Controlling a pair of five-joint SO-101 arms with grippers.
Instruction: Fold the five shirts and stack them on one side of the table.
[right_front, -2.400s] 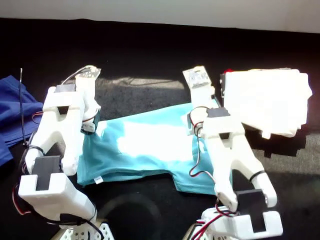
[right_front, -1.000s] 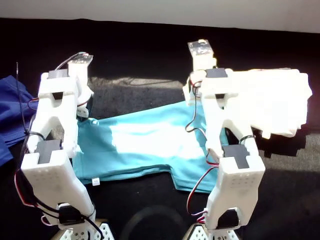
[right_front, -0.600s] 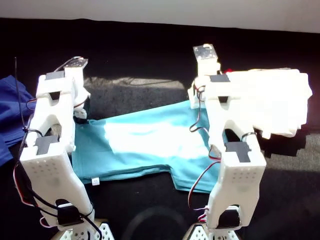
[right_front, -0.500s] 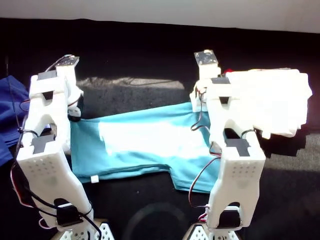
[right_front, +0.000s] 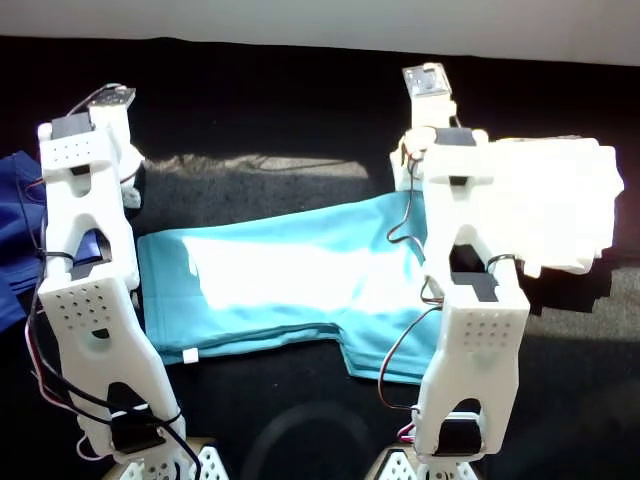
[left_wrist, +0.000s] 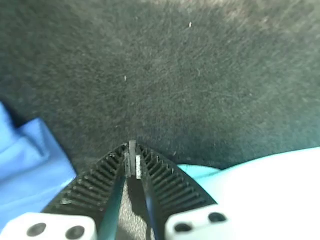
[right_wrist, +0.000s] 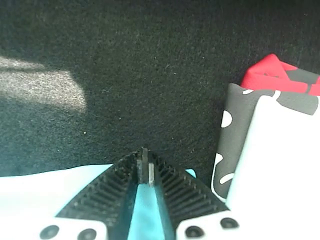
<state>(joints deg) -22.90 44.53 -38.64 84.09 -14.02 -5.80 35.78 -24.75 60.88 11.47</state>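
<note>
A teal shirt (right_front: 300, 275) lies stretched flat across the middle of the black table. My left gripper (right_front: 133, 205) is at the shirt's left far corner. It is shut in the left wrist view (left_wrist: 132, 161), and the teal cloth (left_wrist: 260, 175) runs in under one finger. At the right far corner, my right gripper (right_front: 410, 185) is shut on the teal shirt (right_wrist: 143, 212), which shows between its fingers (right_wrist: 144, 167). A stack of folded shirts (right_front: 535, 200) with a white one on top sits at the right.
A dark blue shirt (right_front: 15, 230) lies crumpled at the table's left edge, close beside my left arm; it also shows as blue cloth (left_wrist: 30, 170). In the stack, a black patterned shirt (right_wrist: 231, 135) and a red one (right_wrist: 275, 75) lie under the white one (right_wrist: 280, 150).
Both arms moved toward the far side. The left gripper went left, just past the teal shirt's left edge, and the shirt lies much as before.
</note>
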